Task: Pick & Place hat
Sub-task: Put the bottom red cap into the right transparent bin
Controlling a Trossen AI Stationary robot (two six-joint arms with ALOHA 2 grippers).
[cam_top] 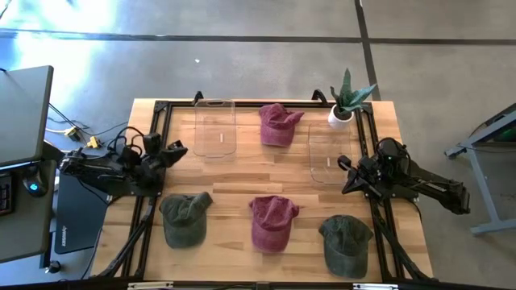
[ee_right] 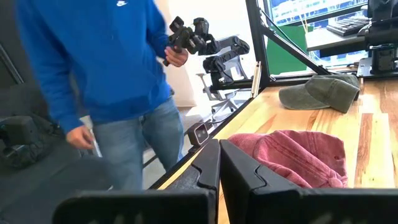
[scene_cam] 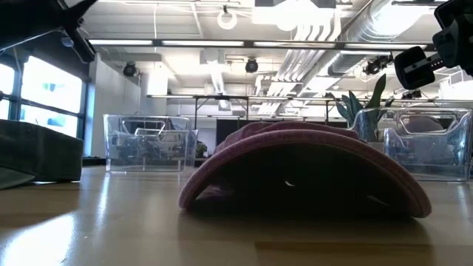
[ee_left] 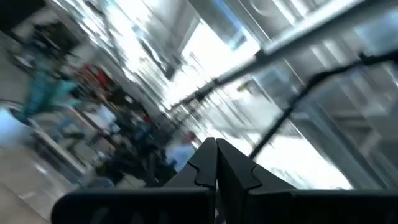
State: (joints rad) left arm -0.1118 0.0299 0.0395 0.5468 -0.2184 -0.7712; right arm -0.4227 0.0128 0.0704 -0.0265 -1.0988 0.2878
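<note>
Two maroon caps and two olive-green caps lie crown up on the wooden table. One maroon cap [cam_top: 280, 124] sits at the far side between two clear bins. Along the near edge lie a green cap [cam_top: 185, 217], a maroon cap [cam_top: 272, 223] [scene_cam: 303, 170] [ee_right: 292, 155] and another green cap [cam_top: 347, 243]. My left gripper [cam_top: 174, 151] [ee_left: 216, 163] hovers shut over the table's left rail, tipped up toward the room. My right gripper [cam_top: 350, 174] [ee_right: 219, 163] hovers shut at the right side, beside the right bin, and touches nothing.
A clear plastic bin [cam_top: 214, 127] stands far left of centre, and another [cam_top: 330, 153] stands at the right. A potted plant [cam_top: 347, 101] occupies the far right corner. A person in a blue top [ee_right: 106, 68] stands beside the table holding a dark device. Bare wood lies mid-table.
</note>
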